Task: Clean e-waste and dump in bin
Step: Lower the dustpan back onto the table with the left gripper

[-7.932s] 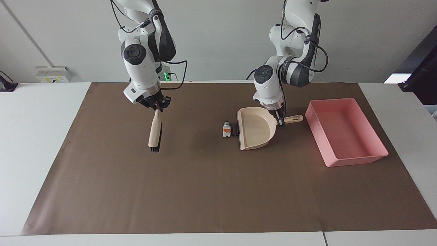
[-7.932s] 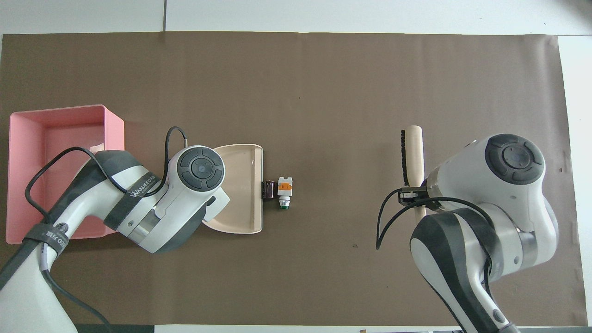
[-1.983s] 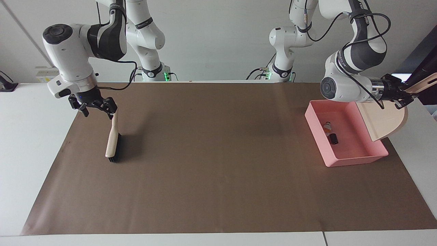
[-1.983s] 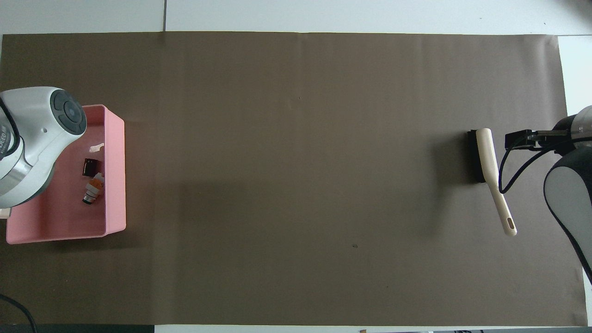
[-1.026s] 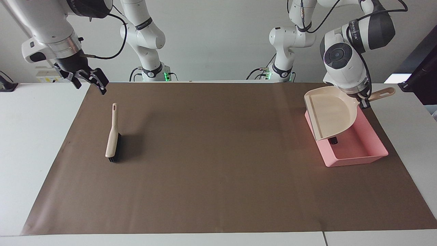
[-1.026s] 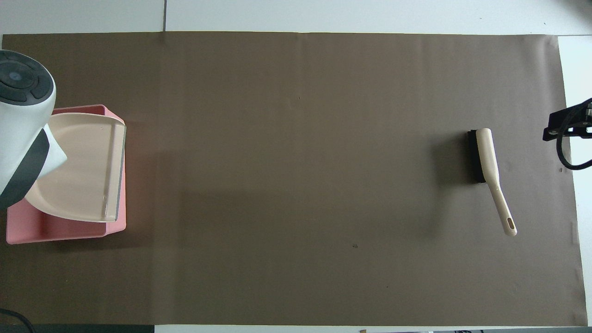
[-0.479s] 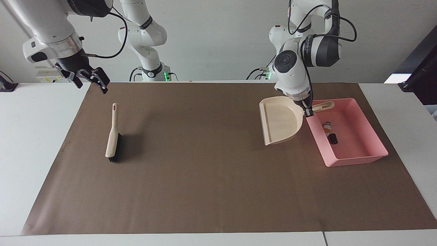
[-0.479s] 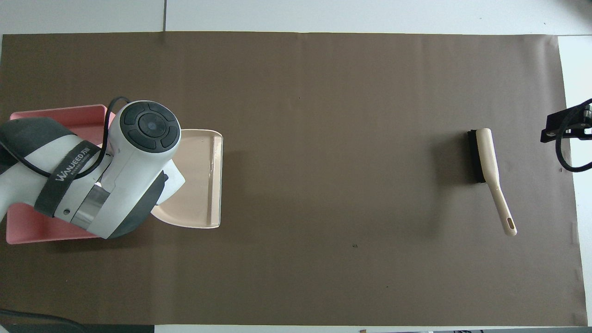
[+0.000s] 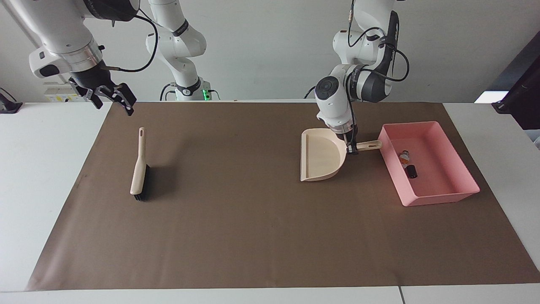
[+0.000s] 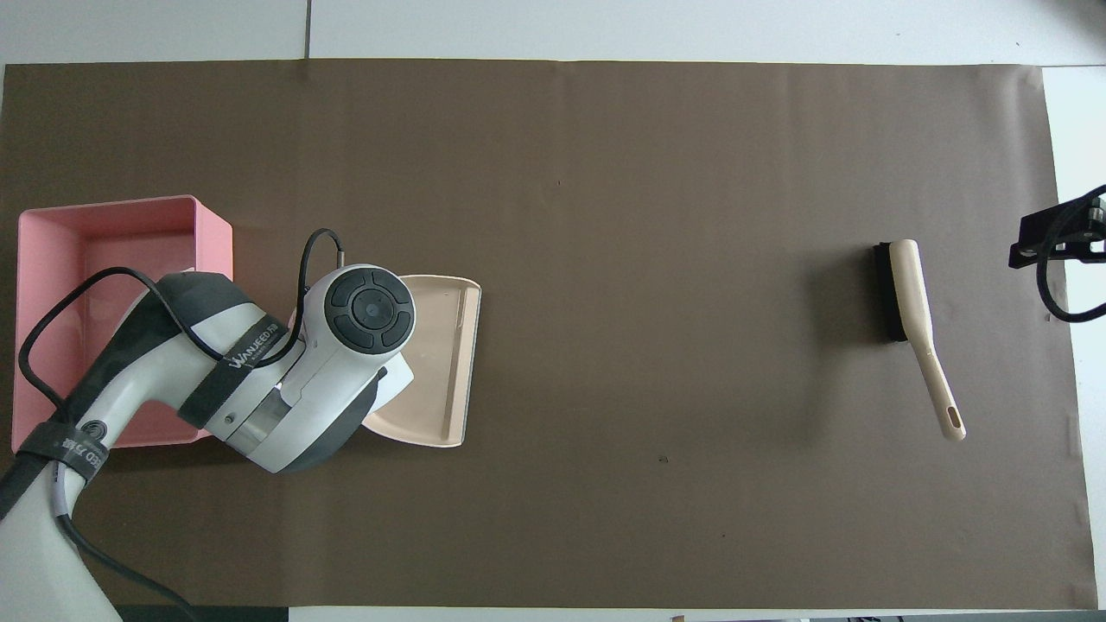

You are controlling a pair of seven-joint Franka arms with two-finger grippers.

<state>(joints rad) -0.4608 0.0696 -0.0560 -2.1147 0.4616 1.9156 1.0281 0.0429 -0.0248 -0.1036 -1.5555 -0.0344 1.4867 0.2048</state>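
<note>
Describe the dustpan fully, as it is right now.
The dustpan is beige, plastic-looking, with a rounded back, raised side walls, a straight open lip and a short handle with a hanging hole. It looks empty. It sits about level beside the pink bin, lip toward the right arm's end. The left tool grips its handle.

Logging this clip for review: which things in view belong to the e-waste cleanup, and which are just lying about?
Part of the job:
- e-waste, in the bin
- pink bin
- dustpan, held by the left end effector
- brush, lying released; right end effector open above the mat's edge

Just lying about:
- brown mat
</note>
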